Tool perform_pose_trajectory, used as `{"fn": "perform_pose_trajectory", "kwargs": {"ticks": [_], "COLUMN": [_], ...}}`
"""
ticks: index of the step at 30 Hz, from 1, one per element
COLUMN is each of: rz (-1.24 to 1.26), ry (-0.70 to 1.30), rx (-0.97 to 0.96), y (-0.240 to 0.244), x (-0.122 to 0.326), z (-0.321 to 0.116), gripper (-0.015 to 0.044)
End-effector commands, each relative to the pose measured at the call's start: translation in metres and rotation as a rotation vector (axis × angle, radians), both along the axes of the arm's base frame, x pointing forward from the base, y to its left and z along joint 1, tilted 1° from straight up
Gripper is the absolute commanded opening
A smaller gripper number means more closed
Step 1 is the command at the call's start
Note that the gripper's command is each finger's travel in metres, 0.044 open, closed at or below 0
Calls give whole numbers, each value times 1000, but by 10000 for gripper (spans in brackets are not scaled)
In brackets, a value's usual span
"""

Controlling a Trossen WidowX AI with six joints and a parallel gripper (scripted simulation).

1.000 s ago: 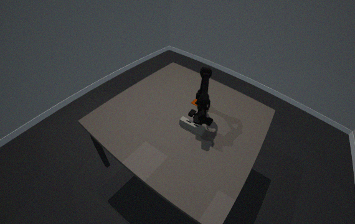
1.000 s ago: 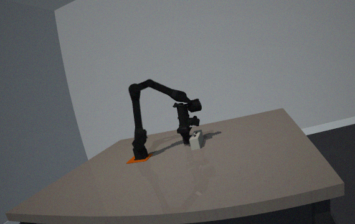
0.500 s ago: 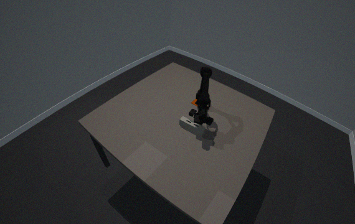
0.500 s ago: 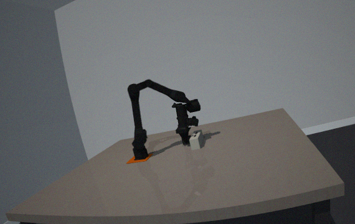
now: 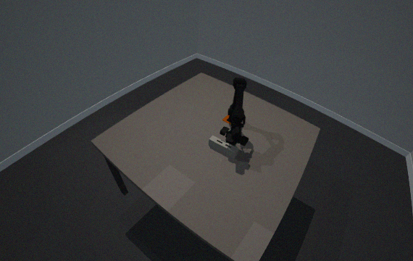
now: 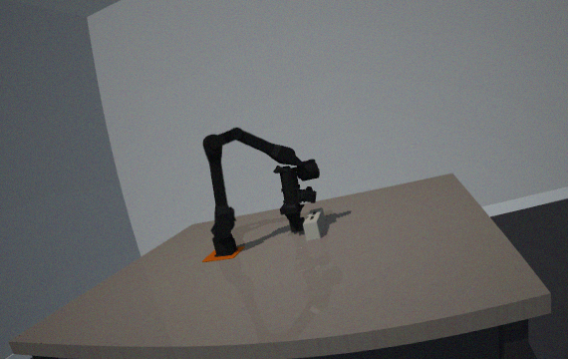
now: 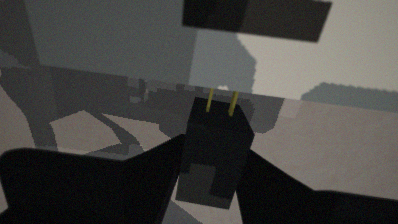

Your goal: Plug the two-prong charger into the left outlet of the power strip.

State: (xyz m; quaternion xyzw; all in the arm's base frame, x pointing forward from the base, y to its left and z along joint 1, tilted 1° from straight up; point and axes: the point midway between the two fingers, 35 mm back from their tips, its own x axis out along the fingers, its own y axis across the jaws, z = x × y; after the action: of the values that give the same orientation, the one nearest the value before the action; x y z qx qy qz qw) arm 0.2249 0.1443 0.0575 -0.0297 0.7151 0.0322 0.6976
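The white-grey power strip (image 5: 221, 148) (image 6: 312, 228) (image 7: 300, 65) stands on the table, with dark outlet recesses on its top. One recess (image 7: 255, 17) shows at the top of the wrist view. My gripper (image 6: 296, 230) (image 7: 209, 144) is shut on the black charger (image 7: 217, 132), pointing down beside the strip. Two thin yellow prongs (image 7: 233, 104) stick out of the charger's far end. They show outside the recess, and their ends meet the strip's near edge in the wrist view. Whether they touch the strip, I cannot tell. The fingertips are hidden in the top view.
The arm's base stands on an orange plate (image 5: 225, 119) (image 6: 209, 258) on the brown table (image 5: 148, 145) (image 6: 414, 249). The strip lies close against the gripper's side, away from the base. Shadows of the arm fall across the strip and table.
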Motion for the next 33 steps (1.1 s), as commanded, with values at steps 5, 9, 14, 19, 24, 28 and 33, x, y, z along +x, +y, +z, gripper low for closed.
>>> {"fn": "perform_pose_trajectory", "kwargs": {"ticks": [5,9,14,19,24,28,33], "rz": [-5,-5,-5,-5,-5,-5,-5], "ry": [-7,-7,-7,-6,-6,-6,-6], "rx": [6,5,5,5,5,5,5], "y": [0,-1,-1,-1,-1,-1,-1], "x": [-1,-4,-7,-7,-7,-7,-7], "z": [1,1,1,1,1,1,2], "gripper": [0,0,0,0,0,0,0]}}
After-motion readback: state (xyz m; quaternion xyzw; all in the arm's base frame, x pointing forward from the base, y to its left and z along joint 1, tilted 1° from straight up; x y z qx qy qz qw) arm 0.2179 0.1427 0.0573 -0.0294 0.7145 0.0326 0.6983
